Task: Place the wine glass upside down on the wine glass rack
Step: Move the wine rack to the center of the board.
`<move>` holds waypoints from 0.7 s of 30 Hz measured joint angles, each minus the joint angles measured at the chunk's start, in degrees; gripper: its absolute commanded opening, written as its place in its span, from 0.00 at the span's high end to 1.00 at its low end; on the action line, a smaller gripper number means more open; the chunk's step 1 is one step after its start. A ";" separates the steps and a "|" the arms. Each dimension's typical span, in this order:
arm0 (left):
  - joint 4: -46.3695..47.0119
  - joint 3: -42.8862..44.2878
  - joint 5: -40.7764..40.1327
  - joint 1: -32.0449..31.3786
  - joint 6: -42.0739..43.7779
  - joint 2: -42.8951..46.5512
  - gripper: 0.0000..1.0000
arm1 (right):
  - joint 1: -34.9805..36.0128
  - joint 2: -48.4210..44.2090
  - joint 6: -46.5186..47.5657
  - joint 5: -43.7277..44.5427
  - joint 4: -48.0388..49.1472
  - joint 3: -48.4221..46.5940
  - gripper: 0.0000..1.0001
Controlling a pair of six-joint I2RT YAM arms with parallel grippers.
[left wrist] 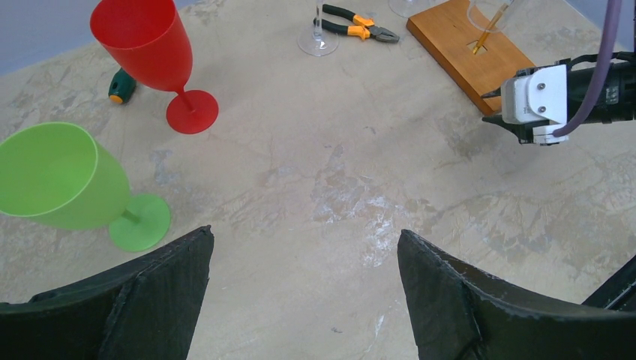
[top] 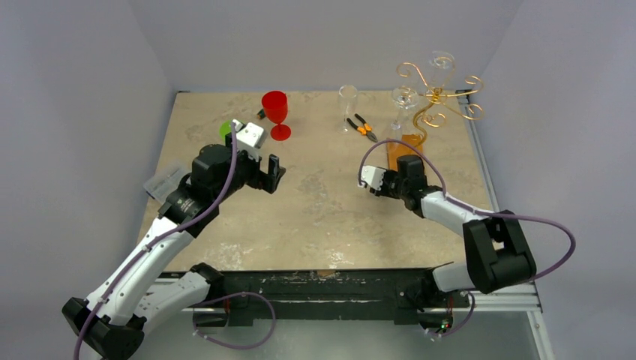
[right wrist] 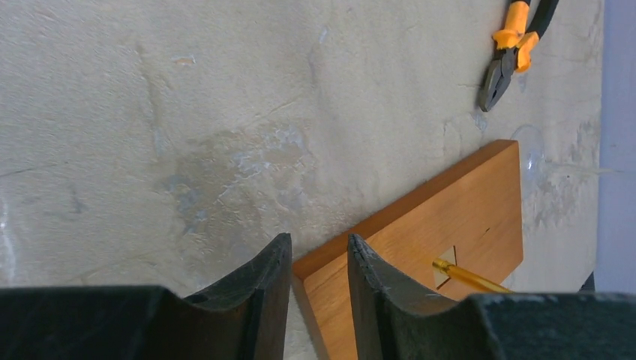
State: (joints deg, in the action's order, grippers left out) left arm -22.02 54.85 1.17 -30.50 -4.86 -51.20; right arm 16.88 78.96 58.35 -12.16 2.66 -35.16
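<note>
The rack point(top: 435, 94) stands at the far right on its wooden base point(right wrist: 450, 217). The right gripper point(right wrist: 315, 247) holds nothing. Its jaws are a narrow gap apart, likely set for a thin stem, and it hovers low just off the base's near corner. The left gripper point(left wrist: 304, 232) hangs wide open and empty over the table, apart from the right arm. A clear glass point(top: 347, 99) waits upright by the pliers point(top: 361, 126), ungripped; a second glass point(top: 405, 97) stands just beside the base, so which is meant I cannot tell
</note>
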 measured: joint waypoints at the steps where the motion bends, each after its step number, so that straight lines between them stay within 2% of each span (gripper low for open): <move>1: 0.00 0.00 0.02 0.00 0.02 0.00 0.10 | 0.00 0.66 0.28 0.83 0.55 0.04 0.69; 9: 0.00 0.00 0.02 0.00 0.00 -0.02 0.10 | 0.00 4.68 1.40 5.29 2.78 0.17 0.69; 21: -0.02 0.00 0.02 0.00 0.02 -0.02 0.10 | 0.09 5.55 1.20 8.66 4.92 1.03 0.66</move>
State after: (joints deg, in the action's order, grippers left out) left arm -22.04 54.85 1.19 -30.50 -4.84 -51.22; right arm 16.97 84.51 59.55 -3.51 7.57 -34.13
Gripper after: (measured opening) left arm 0.894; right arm 0.339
